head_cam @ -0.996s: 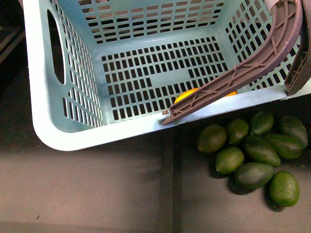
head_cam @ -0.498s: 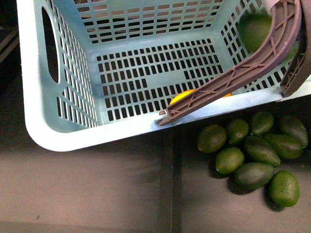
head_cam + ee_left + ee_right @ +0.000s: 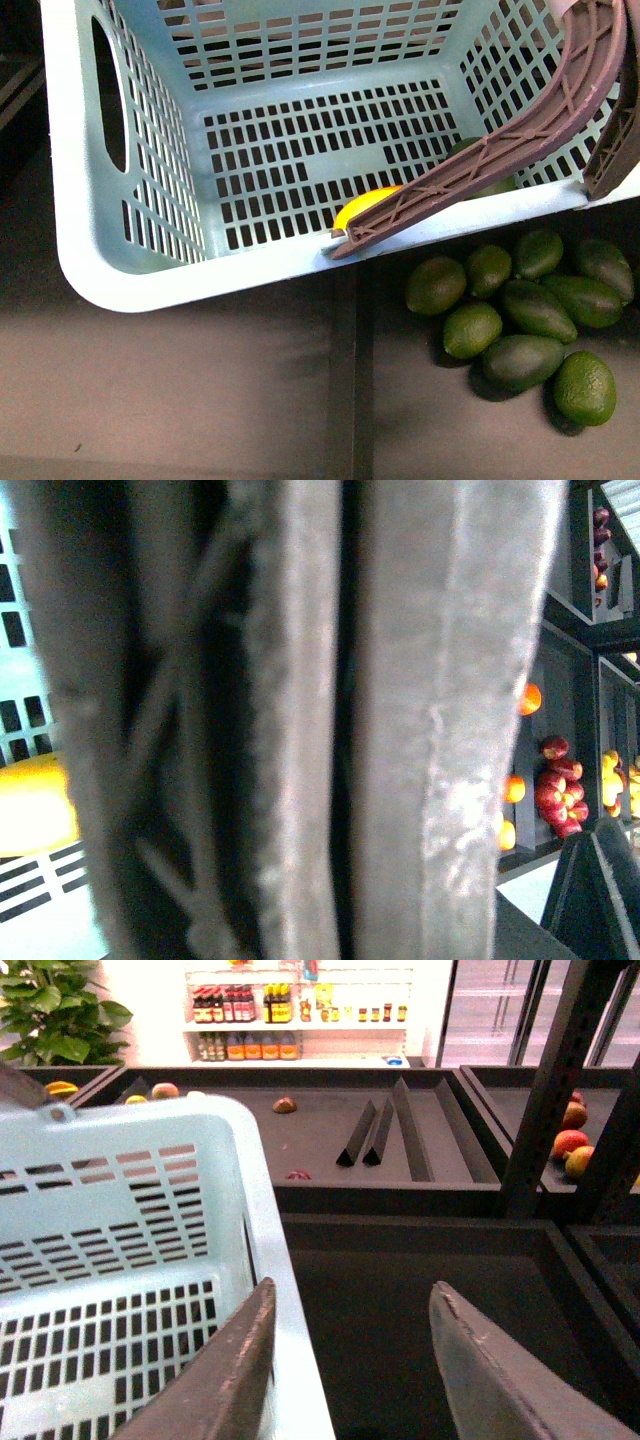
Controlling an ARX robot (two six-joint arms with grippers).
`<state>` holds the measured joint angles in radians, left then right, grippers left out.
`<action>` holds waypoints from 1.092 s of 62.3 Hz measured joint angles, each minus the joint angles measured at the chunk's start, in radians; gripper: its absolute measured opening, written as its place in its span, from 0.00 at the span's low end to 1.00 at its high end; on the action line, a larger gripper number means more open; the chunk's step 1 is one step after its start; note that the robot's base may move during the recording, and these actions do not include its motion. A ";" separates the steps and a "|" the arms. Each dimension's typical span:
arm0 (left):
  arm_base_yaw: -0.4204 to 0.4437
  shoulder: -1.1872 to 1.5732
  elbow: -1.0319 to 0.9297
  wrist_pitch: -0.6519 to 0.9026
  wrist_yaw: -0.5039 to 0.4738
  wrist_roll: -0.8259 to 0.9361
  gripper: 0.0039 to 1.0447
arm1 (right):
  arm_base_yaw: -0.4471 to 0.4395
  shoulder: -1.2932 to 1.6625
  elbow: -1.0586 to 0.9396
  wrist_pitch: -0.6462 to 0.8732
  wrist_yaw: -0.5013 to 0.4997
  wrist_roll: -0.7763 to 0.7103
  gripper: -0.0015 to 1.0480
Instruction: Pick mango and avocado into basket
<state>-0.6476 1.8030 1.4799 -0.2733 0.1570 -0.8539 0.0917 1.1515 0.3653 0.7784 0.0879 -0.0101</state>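
My left wrist cam is nearly useless right now: the basket's ribbed brown handle point(image 3: 330, 720) is jammed right up against the lens, fuzzy and grey-brown, filling most of the view, so I can't tell how my left gripper stands. All I catch past it is a yellow bit of the mango point(image 3: 35, 805) against teal slots on one side, and blurry red and orange fruit point(image 3: 555, 785) in dark bins on the other. From the front, the basket point(image 3: 75, 180) is a light teal plastic box with slotted lattice walls and floor, cut off at the frame edge, with an oval hand hole in its side wall. The handle point(image 3: 500, 140) lies slanted across its near corner and hides most of what's on the floor there: the mango point(image 3: 362, 207) shows only as a smooth yellow tip poking out beside the handle's lower end, against the near wall, and the avocado point(image 3: 490, 186) is just dull green slivers behind the handle, also inside the basket. Outside, just past that near wall, a heap of loose avocados point(image 3: 520, 315) sits on the dark shelf, some dull dark, some brighter green. My right gripper point(image 3: 350, 1360) is spread wide with nothing between its flat grey fingers point(image 3: 225, 1370), hanging over the basket's rim point(image 3: 270, 1260), one finger over the basket and one over the dark bin beside it.
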 joint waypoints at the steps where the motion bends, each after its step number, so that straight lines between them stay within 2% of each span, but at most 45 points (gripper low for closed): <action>1: 0.000 0.000 0.000 0.000 0.000 0.000 0.26 | -0.003 -0.011 -0.014 0.002 -0.003 0.000 0.36; 12: 0.000 0.000 0.000 0.000 0.000 0.000 0.26 | -0.024 -0.102 -0.111 0.006 -0.025 0.000 0.10; 15: 0.000 0.000 0.000 0.000 0.000 0.000 0.26 | -0.056 -0.132 -0.137 0.005 -0.073 0.000 0.02; 22: 0.000 0.000 0.000 0.000 -0.002 0.000 0.26 | -0.088 -0.206 -0.192 -0.015 -0.082 0.003 0.02; 51: 0.000 0.000 0.000 0.000 0.000 0.000 0.26 | -0.089 -0.490 -0.312 -0.180 -0.086 0.003 0.02; 56: 0.000 0.000 0.000 0.000 -0.001 0.000 0.26 | -0.089 -0.505 -0.346 -0.148 -0.086 0.003 0.02; 68: 0.000 0.000 0.000 0.000 -0.003 0.000 0.26 | -0.090 -0.612 -0.348 -0.248 -0.088 0.003 0.02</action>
<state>-0.6472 1.8030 1.4799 -0.2733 0.1535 -0.8536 0.0021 0.5396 0.0170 0.5304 0.0002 -0.0071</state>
